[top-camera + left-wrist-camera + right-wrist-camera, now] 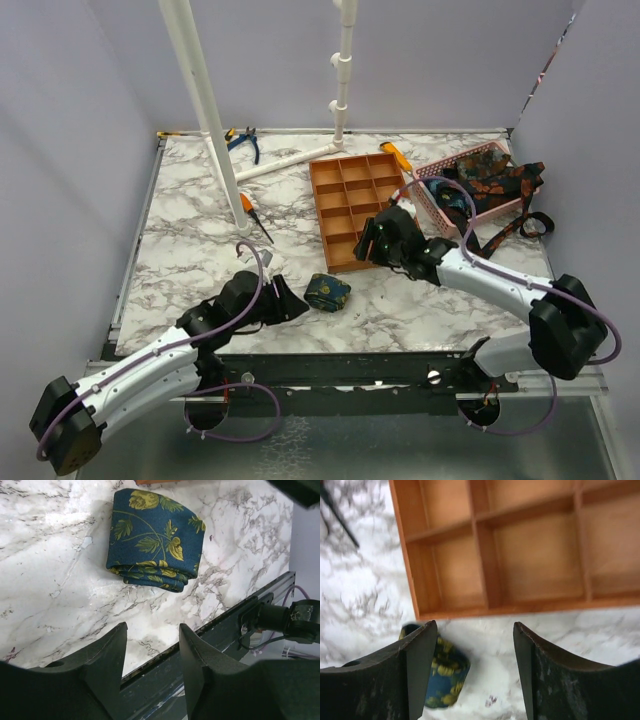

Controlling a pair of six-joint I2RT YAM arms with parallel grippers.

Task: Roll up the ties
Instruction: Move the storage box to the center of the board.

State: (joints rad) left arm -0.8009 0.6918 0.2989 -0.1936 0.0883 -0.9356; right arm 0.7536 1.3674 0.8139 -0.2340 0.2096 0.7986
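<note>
A rolled tie (327, 292), navy with yellow flowers, lies on the marble table near its front edge. In the left wrist view the rolled tie (154, 537) lies just ahead of my left gripper (152, 626), whose fingers are apart with nothing between them. My left gripper (290, 300) sits just left of the roll. My right gripper (372, 243) hovers open at the orange tray's front edge; in its own view the right gripper (475, 623) is empty and the roll (442, 680) peeks out by its left finger. More ties (490, 180) fill the pink basket.
The orange compartment tray (350, 205) stands mid-table, with the pink basket (440, 195) to its right and one tie trailing onto the table (510, 228). White pipes (205, 110) rise at the back. Blue pliers (243, 140) and an orange screwdriver (252, 213) lie to the left.
</note>
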